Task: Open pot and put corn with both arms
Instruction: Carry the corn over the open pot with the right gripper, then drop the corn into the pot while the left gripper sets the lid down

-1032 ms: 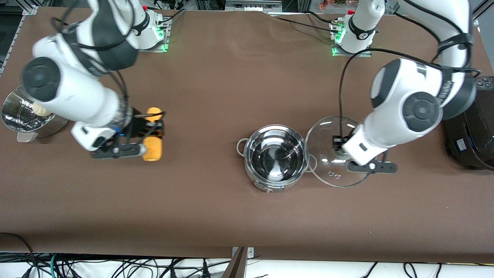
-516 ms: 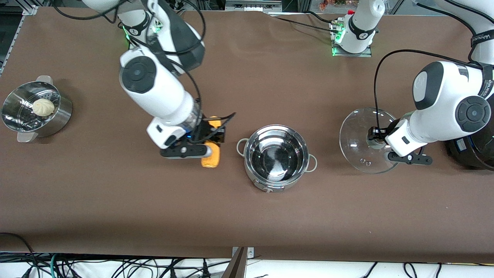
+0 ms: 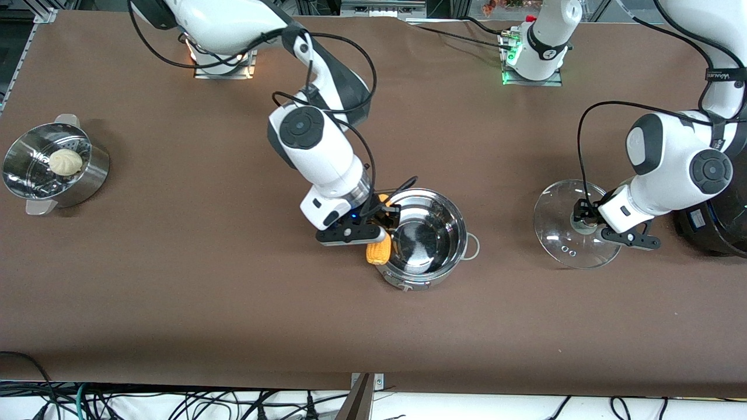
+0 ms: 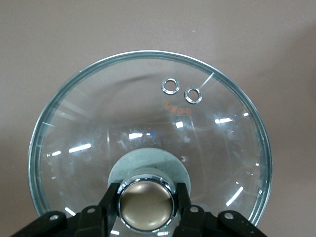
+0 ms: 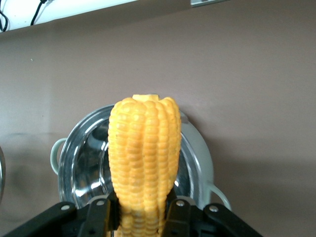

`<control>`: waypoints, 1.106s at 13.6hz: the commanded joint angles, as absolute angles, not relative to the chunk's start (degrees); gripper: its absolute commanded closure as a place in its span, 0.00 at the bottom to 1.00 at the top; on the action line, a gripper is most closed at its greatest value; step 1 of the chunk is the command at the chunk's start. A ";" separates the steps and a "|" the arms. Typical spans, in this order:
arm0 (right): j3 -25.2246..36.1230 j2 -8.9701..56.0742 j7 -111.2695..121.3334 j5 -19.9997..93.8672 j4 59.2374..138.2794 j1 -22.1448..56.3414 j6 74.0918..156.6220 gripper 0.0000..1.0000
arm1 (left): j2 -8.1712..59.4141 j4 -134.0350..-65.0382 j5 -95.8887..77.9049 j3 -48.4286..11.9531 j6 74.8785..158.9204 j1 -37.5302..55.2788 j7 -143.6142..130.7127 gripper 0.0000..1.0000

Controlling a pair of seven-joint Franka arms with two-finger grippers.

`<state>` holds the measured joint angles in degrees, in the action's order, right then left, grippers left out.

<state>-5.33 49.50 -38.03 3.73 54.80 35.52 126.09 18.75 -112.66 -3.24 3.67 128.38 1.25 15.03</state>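
Note:
The shiny steel pot (image 3: 421,240) stands open in the middle of the table; it also shows in the right wrist view (image 5: 89,163). My right gripper (image 3: 382,220) is shut on the yellow corn (image 3: 379,251) and holds it over the pot's rim on the right arm's side. In the right wrist view the corn (image 5: 144,153) fills the jaws with the pot below it. My left gripper (image 3: 585,220) is shut on the tan knob (image 4: 146,204) of the clear glass lid (image 3: 575,233), held low over the table toward the left arm's end.
A steel steamer pot (image 3: 55,166) with a white bun (image 3: 65,161) stands at the right arm's end. A large black rice cooker (image 3: 715,216) stands at the left arm's end, close beside the lid.
My right gripper has carried the corn from near the steamer across to the pot's rim. My left gripper has carried the lid away from the pot toward the rice cooker.

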 commanded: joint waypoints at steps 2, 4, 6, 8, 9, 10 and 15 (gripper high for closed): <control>-4.48 55.55 -40.94 3.43 47.11 37.97 131.12 1.00 | 23.27 -111.01 -2.55 3.25 135.59 0.97 16.96 1.00; -4.75 55.98 -41.92 3.51 47.11 38.32 133.58 1.00 | 26.53 -110.30 -2.46 3.25 137.63 1.05 16.96 1.00; -6.32 57.65 -42.19 3.69 47.11 38.23 136.92 1.00 | 29.52 -110.21 -2.46 3.25 138.86 1.84 17.05 1.00; -6.68 58.97 -44.11 3.69 47.11 38.49 139.38 1.00 | 29.79 -110.21 -2.64 3.25 138.87 1.93 16.96 1.00; -6.68 59.41 -44.38 3.69 47.11 38.93 140.61 1.00 | 29.97 -110.30 -2.64 3.25 138.87 1.93 16.96 1.00; -6.77 59.94 -44.38 3.69 47.11 39.11 142.10 1.00 | 29.97 -110.30 -2.64 3.25 138.87 1.93 16.88 0.93; -6.68 61.61 -44.12 3.69 47.28 39.29 144.14 1.00 | 29.36 -111.00 -3.08 3.34 138.87 1.93 16.00 0.00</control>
